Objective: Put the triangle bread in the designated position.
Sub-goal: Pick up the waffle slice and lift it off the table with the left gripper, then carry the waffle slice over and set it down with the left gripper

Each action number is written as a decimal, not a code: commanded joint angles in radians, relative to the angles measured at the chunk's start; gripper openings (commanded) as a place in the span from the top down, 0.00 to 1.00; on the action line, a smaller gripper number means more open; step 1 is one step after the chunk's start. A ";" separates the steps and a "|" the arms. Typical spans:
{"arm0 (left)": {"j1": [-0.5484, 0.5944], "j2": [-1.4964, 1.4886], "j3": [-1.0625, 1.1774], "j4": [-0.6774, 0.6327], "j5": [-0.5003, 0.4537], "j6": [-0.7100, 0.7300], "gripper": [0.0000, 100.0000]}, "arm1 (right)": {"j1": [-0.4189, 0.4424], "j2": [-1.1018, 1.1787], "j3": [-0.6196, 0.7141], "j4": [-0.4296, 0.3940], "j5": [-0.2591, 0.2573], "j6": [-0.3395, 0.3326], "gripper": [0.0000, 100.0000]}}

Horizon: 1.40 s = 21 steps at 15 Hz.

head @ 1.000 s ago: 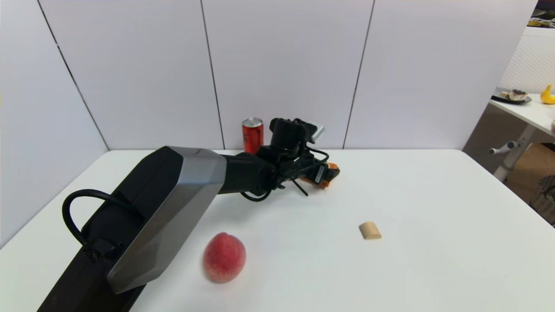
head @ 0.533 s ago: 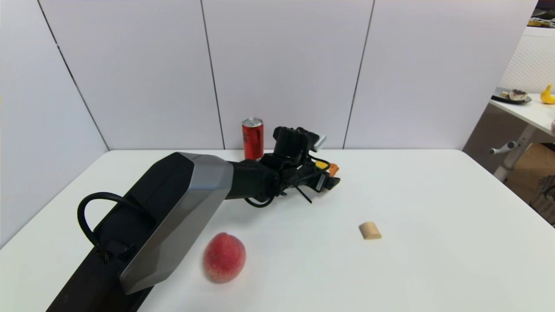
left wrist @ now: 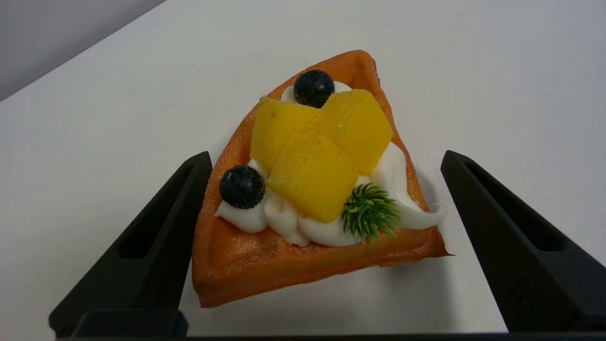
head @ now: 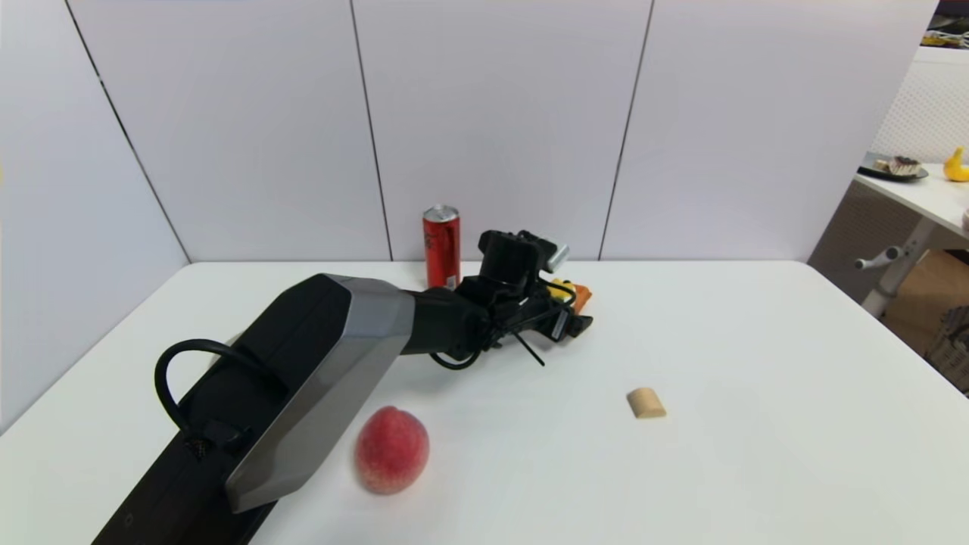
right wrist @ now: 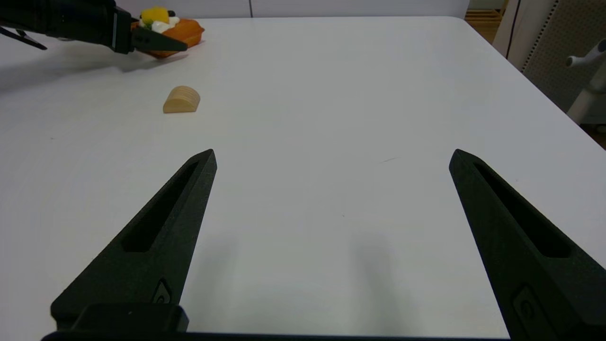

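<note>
Left tool (left wrist: 326, 161) agape astride triangle bread (left wrist: 312, 189)

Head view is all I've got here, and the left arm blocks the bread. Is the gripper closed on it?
Observer: No. In the left wrist view the left gripper is open, with the triangle bread lying between its fingers.
Operator: Is either finger touching it?
Observer: One sits right against the bread's edge; the other stands clear, with bare table between.
Operator: Which way up is the bread?
Observer: Topping up, with yellow fruit, white cream and two dark berries showing.
Operator: And the right arm?
Observer: The right gripper is open over bare table, far from the bread, with the tan block between them.
</note>
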 commanded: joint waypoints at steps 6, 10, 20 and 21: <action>0.013 0.002 -0.008 -0.007 0.003 0.004 0.00 | 0.000 0.001 0.002 0.000 0.000 0.002 0.00; 0.013 0.002 -0.008 -0.007 0.003 0.002 1.00 | 0.000 0.001 0.000 0.000 0.000 0.002 0.00; 0.006 -0.098 -0.006 0.009 -0.001 0.007 1.00 | 0.000 0.001 0.002 0.000 0.000 -0.001 0.00; 0.002 -0.133 -0.005 0.010 -0.001 0.005 1.00 | 0.000 0.001 0.000 0.001 0.000 0.002 0.00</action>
